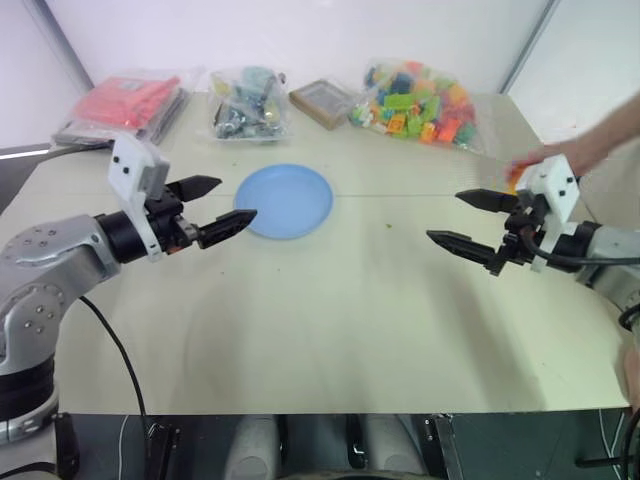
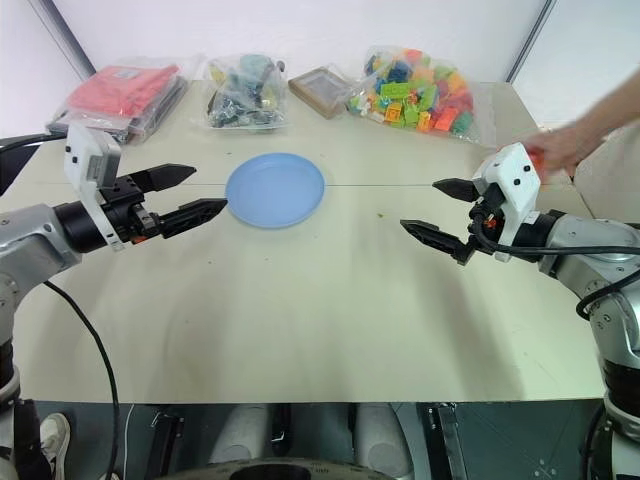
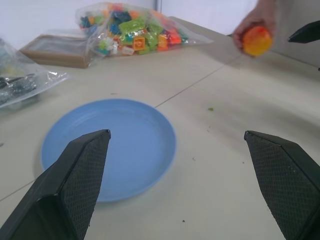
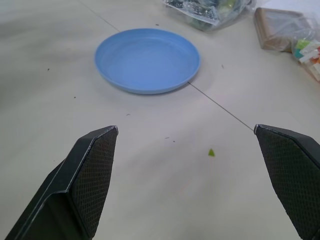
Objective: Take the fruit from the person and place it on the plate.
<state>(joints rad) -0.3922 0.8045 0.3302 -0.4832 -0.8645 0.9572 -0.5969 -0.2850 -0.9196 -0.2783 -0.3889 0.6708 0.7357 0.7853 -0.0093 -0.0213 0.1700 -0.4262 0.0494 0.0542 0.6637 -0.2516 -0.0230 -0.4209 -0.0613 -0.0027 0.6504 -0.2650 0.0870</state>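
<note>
The left gripper [image 1: 213,206] hovers above the table [image 1: 330,320] with its jaws spread wide and nothing between them, just beside the near-left edge of the plate [image 1: 288,200]. The plate lies bare and flat toward the far middle of the table. The right gripper [image 1: 474,222] also stands wide open and empty, pointing inward toward the plate.

The fruit [image 3: 257,40] is held in the person's hand [image 2: 556,148] at the far right edge of the table, behind the right gripper's wrist housing and not between its fingers.

Likely faults from here:
- The right gripper faces away from the fruit; closing without reorienting would grasp nothing.
- Smooth round skin may slip from the narrow fingertips.
- Closing early risks pinching the person's fingers.
- The bag of toy blocks [image 1: 420,103] lies near the approach path.
</note>
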